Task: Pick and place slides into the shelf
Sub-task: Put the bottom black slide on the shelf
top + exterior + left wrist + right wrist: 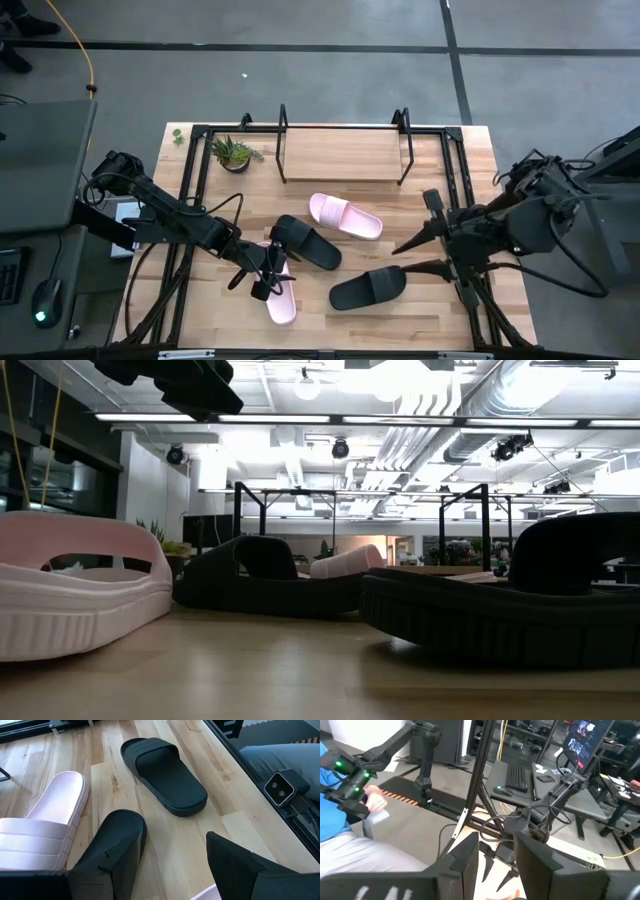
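Awaiting placement: two pale pink (345, 217) (281, 300) and two matte black (305, 241) (368, 289) wide-strap slides, all on the wooden worktop (470, 190). Black-rod shelf with light board (340, 155) holds none. Left claw (262, 281), spread open, hovers over the nearer pink slide; right claw (400, 258), part-open, holds nothing.

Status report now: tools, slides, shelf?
Left tool open above a pink slide. Right tool idle at table's right. Four slides on the table, none on shelf. Nothing blocks it.
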### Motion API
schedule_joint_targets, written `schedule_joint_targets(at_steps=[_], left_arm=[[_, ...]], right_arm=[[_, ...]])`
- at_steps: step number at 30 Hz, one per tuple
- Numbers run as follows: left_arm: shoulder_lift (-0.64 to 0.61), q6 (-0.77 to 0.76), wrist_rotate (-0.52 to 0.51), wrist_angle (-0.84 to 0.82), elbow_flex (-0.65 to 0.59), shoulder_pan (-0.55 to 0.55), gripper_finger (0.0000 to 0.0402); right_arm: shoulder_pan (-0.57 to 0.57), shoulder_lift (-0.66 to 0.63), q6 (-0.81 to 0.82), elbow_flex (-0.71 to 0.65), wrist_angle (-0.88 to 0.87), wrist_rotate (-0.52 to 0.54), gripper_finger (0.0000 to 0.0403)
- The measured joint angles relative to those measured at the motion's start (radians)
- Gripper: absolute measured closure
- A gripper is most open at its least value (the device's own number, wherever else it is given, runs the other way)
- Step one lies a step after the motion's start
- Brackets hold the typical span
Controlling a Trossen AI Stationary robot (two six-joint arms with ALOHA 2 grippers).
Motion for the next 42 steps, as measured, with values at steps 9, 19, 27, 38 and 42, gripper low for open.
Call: schedule_joint_targets(at_steps=[9, 19, 27, 38, 42], left_arm=[[0.000, -0.001, 0.000, 0.000, 0.000, 0.000, 0.0190], [0.000, 0.000, 0.005, -0.003, 0.000, 0.000, 0.0190], [-0.002, 0.053, -0.031, -0.008, 0.000, 0.001, 0.0190], [-0.123, 0.079, -0.152, -0.048, -0.001, 0.001, 0.0190], [-0.170, 0.081, -0.168, -0.054, -0.001, 0.001, 0.0190]], right_arm=[[-0.015, 0.008, -0.030, 0.000, 0.001, 0.054, 0.0288], [-0.137, -0.207, 0.069, 0.000, -0.106, 0.088, 0.0288], [-0.097, -0.337, 0.075, -0.055, -0.181, 0.108, 0.0288], [-0.096, -0.715, -0.010, -0.729, 0.233, 0.115, 0.0288], [-0.096, -0.873, -0.010, -0.999, 0.429, 0.121, 0.0288]])
